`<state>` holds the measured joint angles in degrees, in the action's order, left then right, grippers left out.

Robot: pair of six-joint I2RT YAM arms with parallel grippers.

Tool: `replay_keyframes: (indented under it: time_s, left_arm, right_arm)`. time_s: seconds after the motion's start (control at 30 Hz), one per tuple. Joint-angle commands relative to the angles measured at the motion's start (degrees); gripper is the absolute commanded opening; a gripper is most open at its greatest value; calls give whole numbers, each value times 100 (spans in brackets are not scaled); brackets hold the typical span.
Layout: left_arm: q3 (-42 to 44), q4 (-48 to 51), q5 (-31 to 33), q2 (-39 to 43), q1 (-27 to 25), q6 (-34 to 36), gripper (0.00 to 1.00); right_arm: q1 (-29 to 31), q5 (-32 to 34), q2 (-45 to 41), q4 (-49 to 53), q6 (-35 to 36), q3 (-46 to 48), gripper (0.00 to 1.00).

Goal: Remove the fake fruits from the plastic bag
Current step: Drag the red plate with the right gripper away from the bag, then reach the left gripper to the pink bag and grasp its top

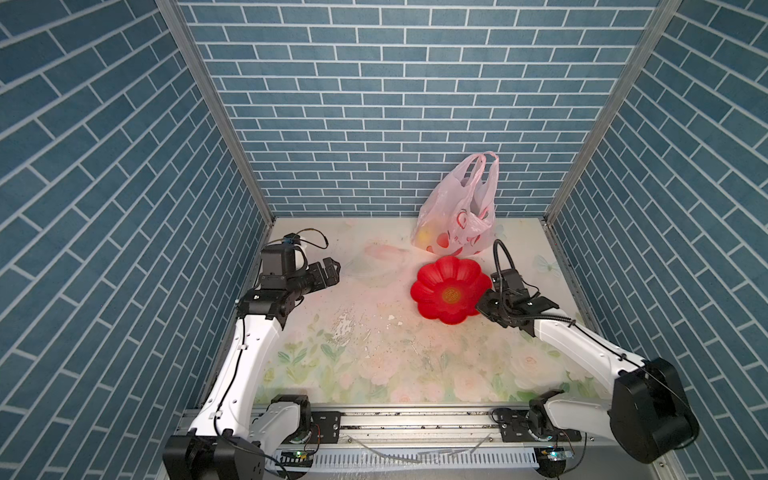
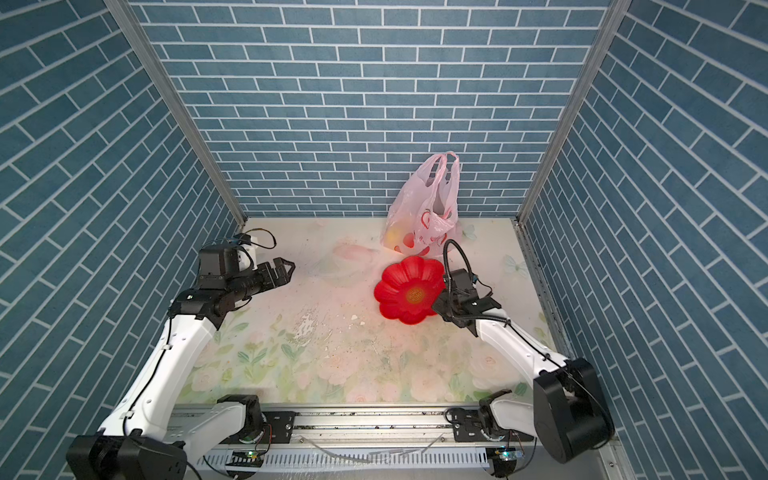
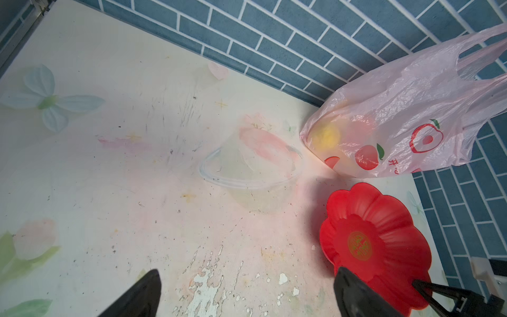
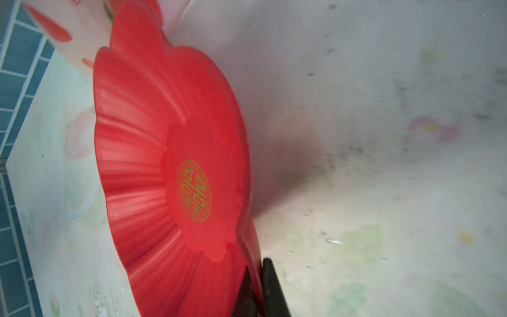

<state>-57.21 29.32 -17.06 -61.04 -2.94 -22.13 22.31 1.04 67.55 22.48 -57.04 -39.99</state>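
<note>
Bag [image 1: 457,216]; plate [image 1: 451,291] in tight right hand [image 4: 259,274]

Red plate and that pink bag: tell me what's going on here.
The right gripper is shut on the rim of the red flower-shaped plate, holding it tilted just in front of the plastic bag. The bag stands against the back wall with the fake fruits inside; a yellow one shows through. The left gripper is open and empty, off to the left.
</note>
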Motion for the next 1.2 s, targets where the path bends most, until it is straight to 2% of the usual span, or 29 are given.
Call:
replay_keyframes:
  time_s: [0.0, 0.17, 0.3, 0.4, 0.43, 0.6, 0.77, 1.17]
  left_arm:
    - [-247, 94, 19, -53, -176, 0, 100]
    - [-658, 503, 455, -317, -638, 207, 99]
    - [-880, 540, 756, -500, -1064, 179, 99]
    - [-1045, 548, 956, -674, -1361, 165, 99]
    - [-1112, 560, 1021, -749, -1458, 165, 99]
    - [-1505, 610, 1209, -1169, -1854, 180, 99]
    - [-2065, 711, 1437, -1714, -2185, 203, 99]
    - [-4197, 1009, 2073, -3983, -3160, 761, 99]
  right_arm:
    - [-502, 206, -583, 595, 43, 300, 0]
    - [-1438, -85, -1000, 831, 383, 528, 0]
    - [-2136, -491, -922, 811, 679, 564, 0]
    - [-2414, -573, -762, 771, 873, 552, 0]
    - [-2478, -762, -727, 753, 931, 549, 0]
    - [-2707, -890, -695, 707, 1088, 603, 0]
    - [-2816, -949, -779, 733, 1219, 642, 5]
    - [-2909, -1088, -805, 729, 1350, 631, 14]
